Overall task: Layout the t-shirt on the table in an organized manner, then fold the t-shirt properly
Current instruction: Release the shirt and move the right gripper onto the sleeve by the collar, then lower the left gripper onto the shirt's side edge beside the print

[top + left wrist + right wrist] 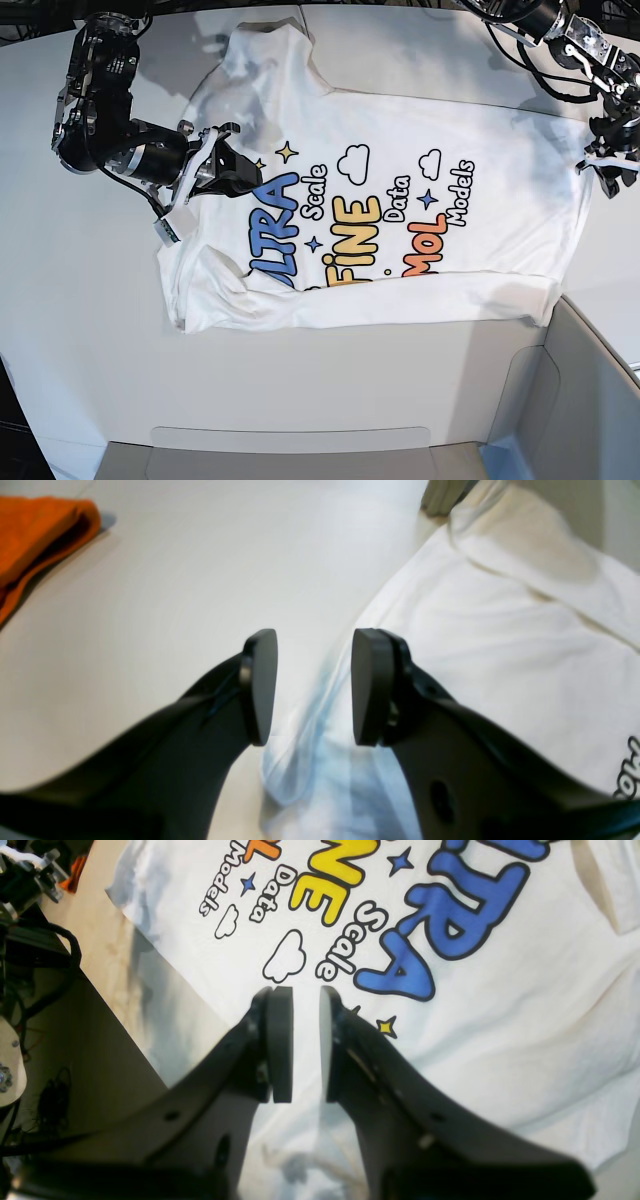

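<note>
The shirt [400, 220] lay print-up on the surface [80, 330], mostly spread; layout was judged nearly done. The near long edge was turned under along its length, and one sleeve area by the right pincer [232, 170] was still bunched and rumpled. No proper fold was seen yet, so folding was judged as all still to do.

The right pincer hovered over the shirt beside the blue letters, pads a narrow gap apart, nothing clamped between them. The left pincer [312, 687] was seen with pads clearly apart over the shirt's edge, where cloth meets bare surface; no fabric was gripped. An orange cloth [35, 540] lay well apart from the shirt. Remaining, by judgement: smooth the sleeve, flatten the tucked edge, then fold.
</note>
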Available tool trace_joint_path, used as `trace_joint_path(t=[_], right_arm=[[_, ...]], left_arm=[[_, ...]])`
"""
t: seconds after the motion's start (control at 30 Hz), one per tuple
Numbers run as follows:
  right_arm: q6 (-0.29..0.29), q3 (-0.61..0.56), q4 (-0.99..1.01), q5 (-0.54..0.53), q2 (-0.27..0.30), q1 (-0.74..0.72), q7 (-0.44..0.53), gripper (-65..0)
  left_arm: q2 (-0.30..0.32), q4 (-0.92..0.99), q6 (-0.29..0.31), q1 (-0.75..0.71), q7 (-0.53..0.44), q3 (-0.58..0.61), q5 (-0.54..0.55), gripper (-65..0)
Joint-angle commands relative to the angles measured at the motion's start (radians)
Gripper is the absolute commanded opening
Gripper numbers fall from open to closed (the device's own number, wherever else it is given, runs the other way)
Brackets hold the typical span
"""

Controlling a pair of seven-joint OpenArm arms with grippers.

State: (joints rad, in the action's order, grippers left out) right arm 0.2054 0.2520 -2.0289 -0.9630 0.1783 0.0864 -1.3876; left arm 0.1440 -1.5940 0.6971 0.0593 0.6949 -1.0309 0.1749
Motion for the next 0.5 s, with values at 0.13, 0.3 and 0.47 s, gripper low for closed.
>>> trace_joint_path(t=[0.13, 0.3, 0.47], right_arm=[[-0.002, 0.004, -0.014, -0.017, 0.007, -0.004, 0.101, -54.9], [-0.007, 0.004, -0.014, -0.017, 0.008, 0.016, 0.15, -54.9], [-0.007, 0.039, -0.014, -0.017, 0.007, 0.022, 0.159, -54.9]], left_arm=[[0.021, -0.018, 0.001, 0.017, -0.025, 0.096, 0.015, -39.6], [0.021, -0.018, 0.001, 0.015, -0.019, 0.168, 0.015, -39.6], [0.021, -0.018, 0.001, 0.015, -0.019, 0.215, 0.013, -39.6]])
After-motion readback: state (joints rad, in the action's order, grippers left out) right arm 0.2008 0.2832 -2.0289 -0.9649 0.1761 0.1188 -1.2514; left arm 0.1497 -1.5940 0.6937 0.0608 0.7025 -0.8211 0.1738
